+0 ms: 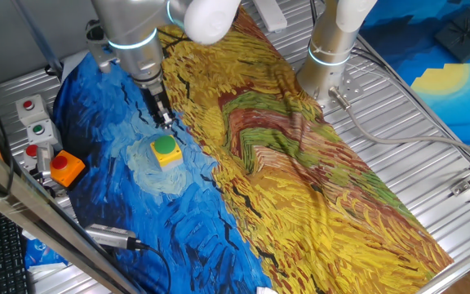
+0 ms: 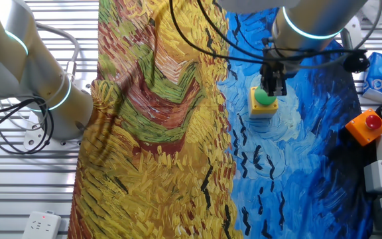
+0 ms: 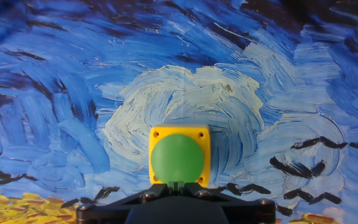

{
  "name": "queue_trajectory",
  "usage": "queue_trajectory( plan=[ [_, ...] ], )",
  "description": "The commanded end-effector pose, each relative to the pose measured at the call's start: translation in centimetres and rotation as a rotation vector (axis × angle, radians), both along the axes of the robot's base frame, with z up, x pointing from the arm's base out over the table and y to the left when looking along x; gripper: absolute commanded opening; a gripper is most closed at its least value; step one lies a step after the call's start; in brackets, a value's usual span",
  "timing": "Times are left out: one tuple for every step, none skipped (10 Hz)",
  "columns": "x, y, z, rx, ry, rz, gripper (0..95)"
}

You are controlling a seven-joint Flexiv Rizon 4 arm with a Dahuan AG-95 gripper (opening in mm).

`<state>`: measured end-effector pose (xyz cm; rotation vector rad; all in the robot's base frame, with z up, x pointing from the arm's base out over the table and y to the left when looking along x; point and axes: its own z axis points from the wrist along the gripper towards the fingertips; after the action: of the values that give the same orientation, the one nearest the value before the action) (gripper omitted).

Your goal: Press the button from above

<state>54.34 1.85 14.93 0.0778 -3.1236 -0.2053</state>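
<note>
The jaws are pressed together: in the hand view only the black gripper (image 3: 178, 200) body shows along the bottom edge, with a thin dark tip touching or just over the near rim of the button, and the fixed views show the fingers only as one dark cluster. In one fixed view the gripper (image 1: 164, 117) points straight down, its tip just beyond the round green push-button cap on its small yellow cube-shaped box (image 1: 166, 151), at about 12 o'clock from the cap. In the other fixed view the gripper (image 2: 273, 85) hangs vertically right over the button (image 2: 264, 101), hiding its upper edge. The silver wrist of the arm (image 1: 133, 37), ringed with a pale blue light, stands upright above the fingers.

The button (image 3: 178, 157) sits on a pale swirl of the painted blue and yellow cloth (image 1: 300, 180) that covers the ribbed metal table (image 1: 414, 114). Open cloth lies all around the box. In one fixed view the blue part gives way to yellow at 3 o'clock from the button, just beside it. At 9 o'clock, well apart, a red button on an orange box (image 1: 65, 167) sits at the cloth's edge, with small grey boxes carrying red and green buttons (image 1: 35, 131) beyond it. At 7 o'clock a silver cylindrical tool with a black cable (image 1: 113, 238) lies near the cloth's edge.
</note>
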Motion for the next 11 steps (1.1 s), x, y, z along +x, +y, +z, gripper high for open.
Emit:
queue_trajectory(
  plan=[
    [0.0,0.1,0.6,0.000,0.007,-0.003,0.0],
    [0.0,0.1,0.6,-0.002,0.010,-0.003,0.0],
    [0.0,0.0,0.3,-0.002,0.014,-0.003,0.0],
    [0.1,0.0,-0.3,-0.003,0.016,-0.003,0.0],
    [0.1,0.0,-0.8,-0.003,0.014,-0.004,0.0],
    [0.1,0.0,-1.2,-0.001,0.009,-0.004,0.0],
    [0.1,0.0,-1.0,0.003,0.005,0.003,0.0],
    [0.1,0.0,-0.7,0.004,0.004,0.003,0.0],
    [0.0,0.1,0.1,0.007,0.002,0.002,0.0],
    [0.0,0.1,0.5,0.008,0.003,0.002,0.0],
    [0.0,0.1,1.0,0.007,0.003,0.001,0.0]
  ],
)
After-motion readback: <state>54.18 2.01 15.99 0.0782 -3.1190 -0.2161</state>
